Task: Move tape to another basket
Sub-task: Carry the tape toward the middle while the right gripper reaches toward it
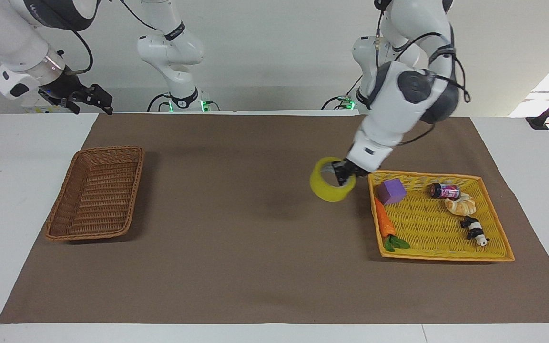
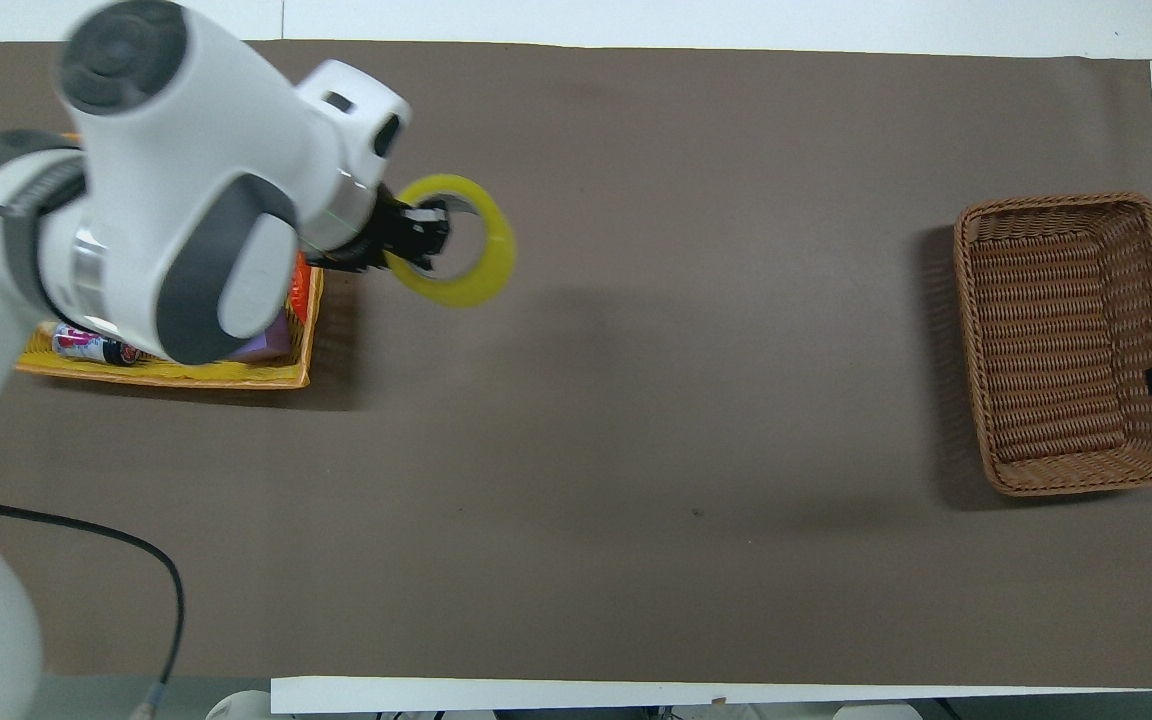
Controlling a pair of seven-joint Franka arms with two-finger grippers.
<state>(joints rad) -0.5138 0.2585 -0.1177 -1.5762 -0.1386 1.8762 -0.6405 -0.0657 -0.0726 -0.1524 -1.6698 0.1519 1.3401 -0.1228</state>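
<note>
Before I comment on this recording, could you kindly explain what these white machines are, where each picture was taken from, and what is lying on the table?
These are two robot arms at a table with a brown mat. One picture faces them from across the table; the other looks down from above their own end. The left end effector is shut on the tape, a yellow ring, and holds it in the air over the mat, just outside the yellow basket. That basket holds a purple block, a carrot, a small can, a croissant and a black-and-white toy. The brown wicker basket sits at the right arm's end. The right end effector waits near it.
</note>
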